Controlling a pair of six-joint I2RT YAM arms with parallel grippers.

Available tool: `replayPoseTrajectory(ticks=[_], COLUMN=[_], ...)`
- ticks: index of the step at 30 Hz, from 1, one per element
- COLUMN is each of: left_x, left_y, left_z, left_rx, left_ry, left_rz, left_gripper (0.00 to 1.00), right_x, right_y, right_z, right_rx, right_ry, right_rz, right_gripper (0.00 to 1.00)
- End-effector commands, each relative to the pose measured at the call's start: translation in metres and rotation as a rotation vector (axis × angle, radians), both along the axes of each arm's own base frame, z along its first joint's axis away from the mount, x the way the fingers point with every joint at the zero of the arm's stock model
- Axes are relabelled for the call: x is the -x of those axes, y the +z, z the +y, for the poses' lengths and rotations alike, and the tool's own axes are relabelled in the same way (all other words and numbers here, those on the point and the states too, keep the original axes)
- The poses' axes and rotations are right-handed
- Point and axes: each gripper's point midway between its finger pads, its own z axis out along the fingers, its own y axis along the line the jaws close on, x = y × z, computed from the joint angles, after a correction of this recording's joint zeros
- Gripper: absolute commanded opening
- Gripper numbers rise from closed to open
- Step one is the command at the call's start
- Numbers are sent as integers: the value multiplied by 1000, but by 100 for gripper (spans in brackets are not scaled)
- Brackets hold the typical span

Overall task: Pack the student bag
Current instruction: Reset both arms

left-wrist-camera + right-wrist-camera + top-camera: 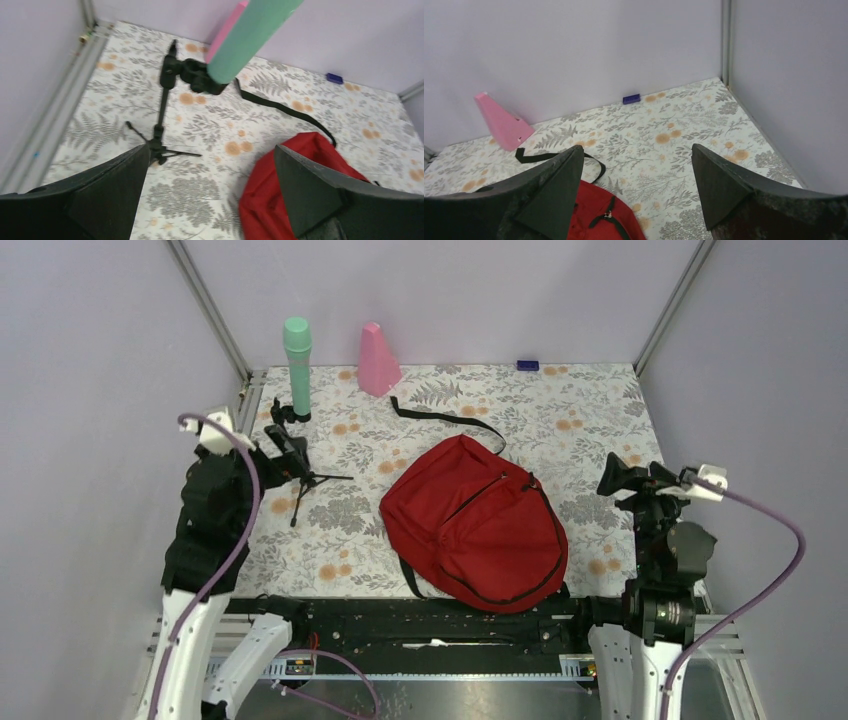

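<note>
Both wide apart: left gripper (210, 149), right gripper (638, 149); student bag (475, 525) flat, long axis diagonal, top near-right.

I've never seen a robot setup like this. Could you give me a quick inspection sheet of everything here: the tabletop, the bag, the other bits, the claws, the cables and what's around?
Surface: floral cloth covers the table.
Job's things: red student bag lies flat near the front centre; its black strap trails toward the back.
Clutter: green cylinder standing back left; pink cone beside it; black tripod standing on the left; small blue block by the back wall.
Grippers: left gripper and right gripper both open, holding nothing.
Cables: a purple cable loops off each arm, not touching the bag.
Surroundings: plain pale walls, metal frame posts.
</note>
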Motion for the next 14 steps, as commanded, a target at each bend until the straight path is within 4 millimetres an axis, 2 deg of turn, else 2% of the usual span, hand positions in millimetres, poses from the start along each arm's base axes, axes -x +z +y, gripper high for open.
replayPoseTrajectory(ticks=[1, 2, 3, 6, 14], left_x=[10, 9, 9, 9, 6], left_y=[-9, -19, -27, -43, -51], left_z=[36, 37, 38, 37, 29], left_rx=[-156, -161, -160, -144, -141], left_ry=[129, 138, 144, 145, 97], left_rz=[-59, -47, -36, -20, -32], left_gripper=[99, 99, 99, 99, 99], right_x=[3, 4, 6, 8, 2], right_y=[-4, -8, -2, 0, -6], right_z=[-13, -14, -15, -17, -15], right_rx=[73, 73, 80, 90, 86], right_ry=[-68, -75, -84, -94, -79], right_rz=[-118, -119, -153, -163, -137], right_gripper=[86, 86, 86, 86, 86])
